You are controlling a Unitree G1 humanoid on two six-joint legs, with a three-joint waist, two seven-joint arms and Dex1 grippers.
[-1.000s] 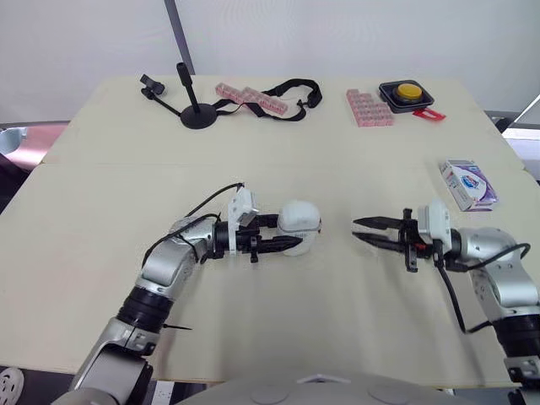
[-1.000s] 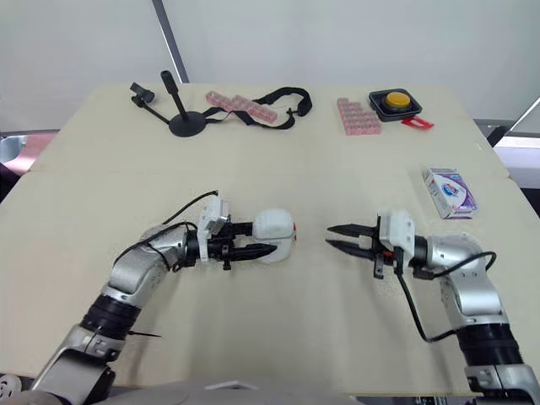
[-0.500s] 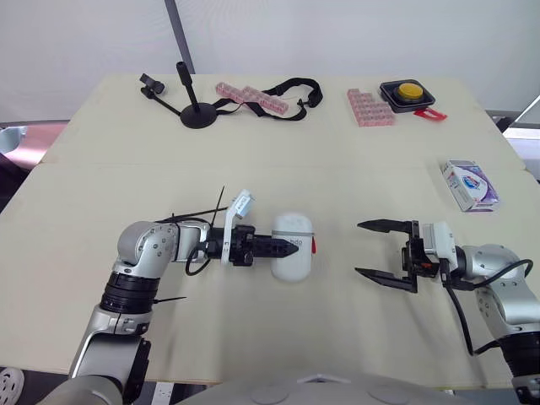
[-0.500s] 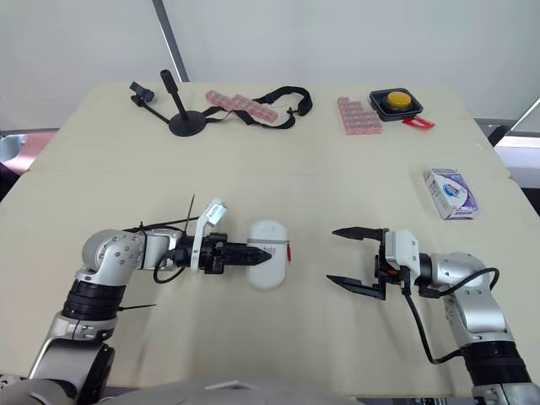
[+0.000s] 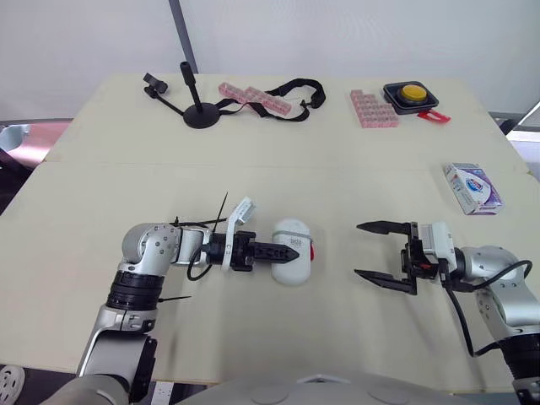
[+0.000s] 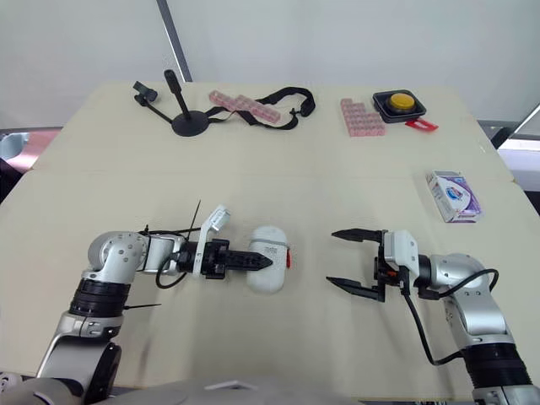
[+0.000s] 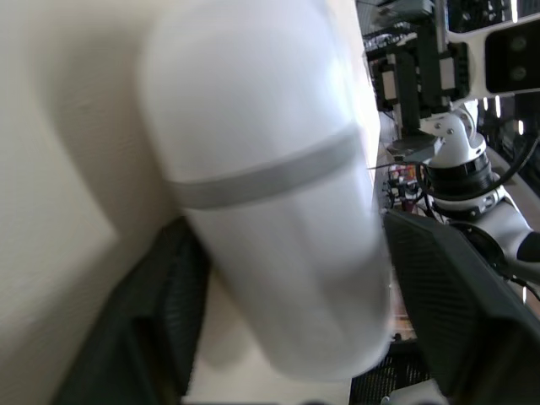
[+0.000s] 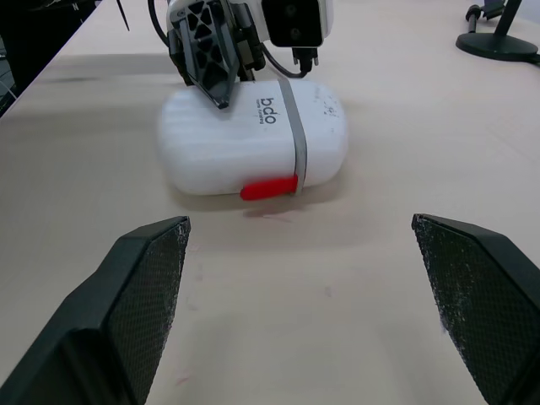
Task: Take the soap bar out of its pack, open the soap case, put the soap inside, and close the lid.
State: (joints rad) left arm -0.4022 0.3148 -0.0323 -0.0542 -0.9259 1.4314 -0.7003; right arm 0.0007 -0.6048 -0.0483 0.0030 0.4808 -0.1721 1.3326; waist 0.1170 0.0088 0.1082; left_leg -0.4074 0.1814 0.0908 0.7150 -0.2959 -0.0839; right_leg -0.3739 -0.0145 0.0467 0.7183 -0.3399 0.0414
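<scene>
The white soap case [image 5: 292, 262], with a grey band and a red latch, lies flat and closed on the table just left of centre. My left gripper [image 5: 289, 250] reaches over it from the left. In the left wrist view its fingers [image 7: 160, 337] stand spread on either side of the case [image 7: 270, 194], with a gap at one finger. My right gripper [image 5: 361, 251] is open and empty, a short way right of the case, facing the latch [image 8: 268, 187]. The soap pack [image 5: 472, 187], a blue and white box, lies near the table's right edge.
Along the far edge stand a black stand [image 5: 198, 114], pink pill boxes [image 5: 253, 97] with a black strap [image 5: 295, 89], another pink box [image 5: 371, 108] and a yellow button [image 5: 409, 93] on a black base. The table's near edge runs close under both arms.
The case, held up on its end a second ago, now lies flat on the table, and the left elbow has swung outward. My right gripper has turned and opened wide.
</scene>
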